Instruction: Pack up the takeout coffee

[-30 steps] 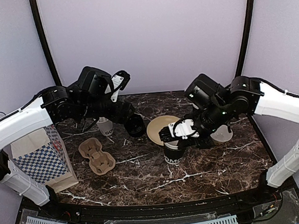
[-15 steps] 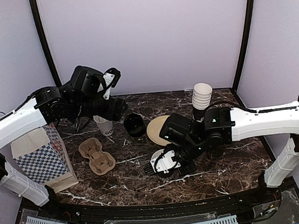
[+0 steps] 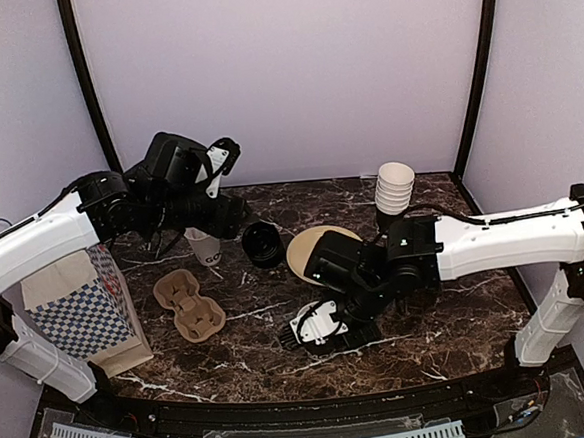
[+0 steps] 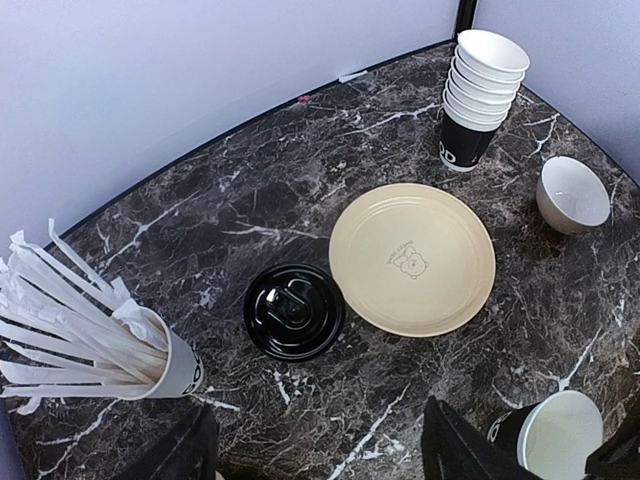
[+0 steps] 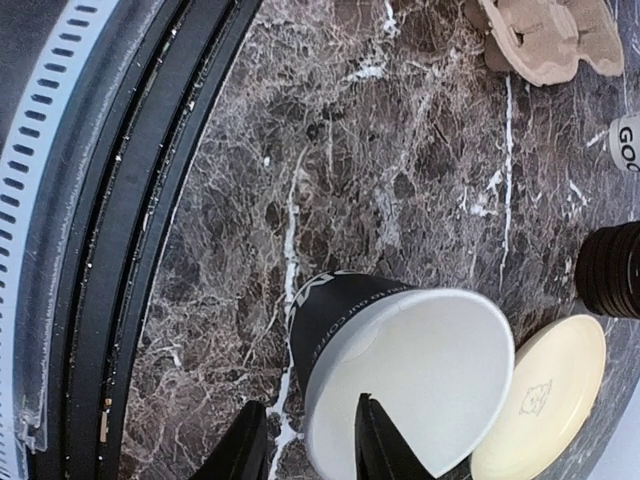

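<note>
Open cup (image 5: 400, 370) standing upright on the desk (image 5: 380, 180), low centre of the right wrist view and lower right corner of the left wrist view. No lid on it, white inside showing, no liquid showing.

Right fingers (image 5: 245, 450) straddling its rim at the bottom edge of the frame, one outside the wall and one inside. They are parted wider than the wall and do not look to be squeezing it. Left fingers (image 4: 185, 455) spreading wide above the desk, holding nothing. Lid (image 4: 295, 310) lying apart, just left of the plate (image 4: 412, 258).

Judging the cup:
- Probably light, thin paper, tipping easily.
- Wall likely denting under a hard pinch; rolled rim likely the stiffest part.
- Outside probably smooth, somewhat slippery.

Best hold, I'm thinking: a gentle pinch over the rim wall, or across the body near the top.
</note>
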Controlling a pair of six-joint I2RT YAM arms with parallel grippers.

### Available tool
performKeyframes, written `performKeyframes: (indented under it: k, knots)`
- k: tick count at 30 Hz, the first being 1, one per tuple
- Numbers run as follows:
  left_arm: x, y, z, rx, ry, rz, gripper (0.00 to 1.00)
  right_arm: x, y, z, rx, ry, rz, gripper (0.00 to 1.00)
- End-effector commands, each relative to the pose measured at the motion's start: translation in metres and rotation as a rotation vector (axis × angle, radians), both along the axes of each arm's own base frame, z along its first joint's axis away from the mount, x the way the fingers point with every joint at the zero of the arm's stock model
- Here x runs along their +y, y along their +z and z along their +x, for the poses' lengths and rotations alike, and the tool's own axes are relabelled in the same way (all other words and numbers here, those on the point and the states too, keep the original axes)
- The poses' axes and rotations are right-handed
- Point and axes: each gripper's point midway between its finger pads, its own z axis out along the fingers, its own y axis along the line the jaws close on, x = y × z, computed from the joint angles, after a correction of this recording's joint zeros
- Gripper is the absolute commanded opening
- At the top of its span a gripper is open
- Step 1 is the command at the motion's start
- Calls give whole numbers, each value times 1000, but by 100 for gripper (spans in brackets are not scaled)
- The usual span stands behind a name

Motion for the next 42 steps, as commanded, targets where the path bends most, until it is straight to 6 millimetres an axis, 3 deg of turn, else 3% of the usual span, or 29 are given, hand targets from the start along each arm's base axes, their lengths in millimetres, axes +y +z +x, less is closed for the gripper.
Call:
performKeyframes:
  k: [1,4,7,10,15,17,18,26,31,42]
  knots:
    - [-10,-16,4,19,-42,26,72,1,57,-4,98,23,91,37]
    - [-18,-29,7,50,-55,54,67,-10,97,13,184,-27,183,40]
    - [-25,-44,11,93,-51,70,60,-28,119,57,217,-178,292,42]
    - [-32,-54,15,131,-30,50,50,-51,116,105,216,-396,404,42]
    - [-56,-77,19,201,-41,-4,50,-109,95,170,303,-686,592,42]
    - [-62,-81,26,215,-20,-5,51,-124,88,183,327,-751,641,42]
    - [-63,-77,31,206,5,-8,51,-129,84,187,336,-771,656,42]
    - [-70,-105,63,310,223,-41,47,-127,81,183,372,-746,683,42]
    - [-54,-121,77,374,344,-43,47,-126,83,178,378,-722,686,42]
    - [-55,-147,101,412,367,-65,41,-122,71,173,428,-690,663,42]
